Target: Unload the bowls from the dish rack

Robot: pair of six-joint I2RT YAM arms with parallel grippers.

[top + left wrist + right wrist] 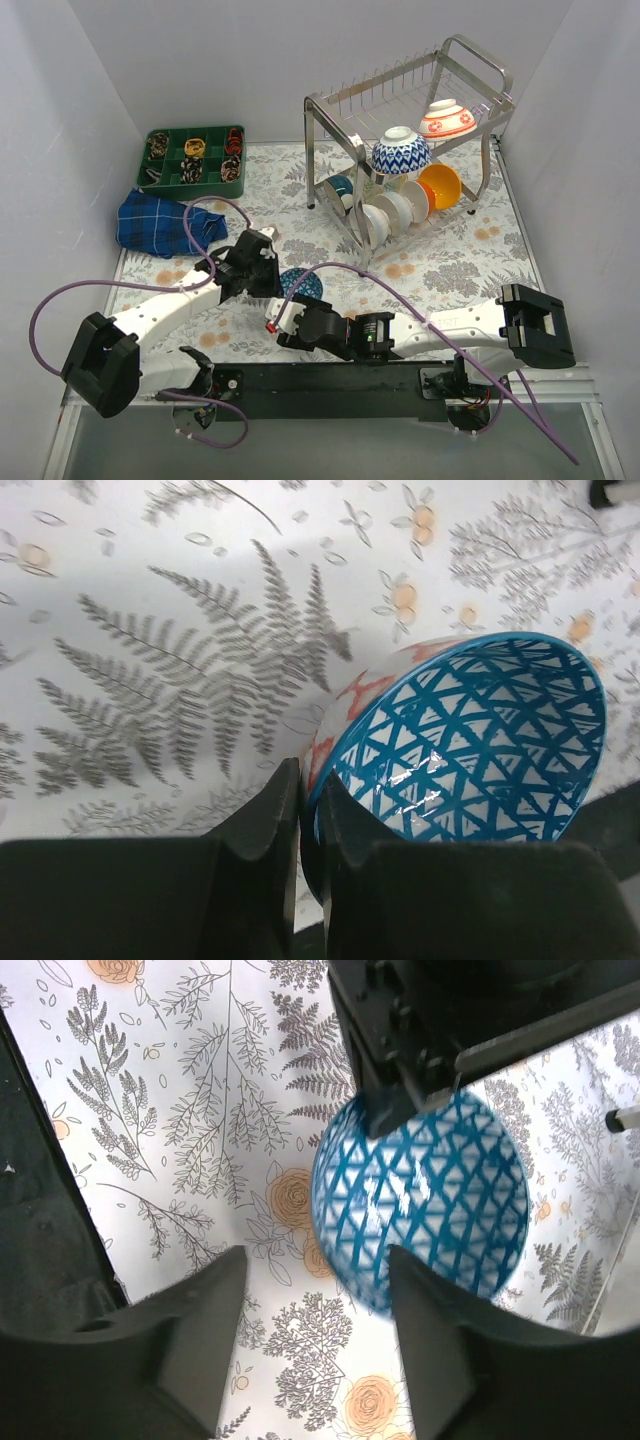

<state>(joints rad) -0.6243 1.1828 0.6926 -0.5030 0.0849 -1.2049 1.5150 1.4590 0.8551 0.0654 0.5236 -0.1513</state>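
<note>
Green tray (197,160): sat at the far left of the table, its compartments filled with small mixed items too small to tell.
Blue plaid cloth (160,222): lay crumpled just in front of the tray.
Tablecloth (470,270): a white sheet printed with grey ferns and orange flowers covered the table.
Left gripper (305,810): clamped tight on the near rim of a bowl, one finger (265,825) outside the wall and the other inside.
Held bowl (480,740): blue triangle lattice inside and red-and-white pattern outside. It was out of the rack, tilted over the tablecloth near the front middle of the table, between the two grippers. Whether it touched the cloth could not be told.
Right gripper (315,1260): jaws stood apart with the rim of the held bowl between them.
Dish rack (330,110): a shiny two-tier wire frame stood at the far right of the table.
Lower shelf: a teal bowl (340,187), several white bowls (395,208) and an orange bowl (441,185) stood on edge in a row.
Higher in the rack: a blue-and-white bowl (401,152) and, to its right, a red-and-white bowl (446,119) rested rim down.
</note>
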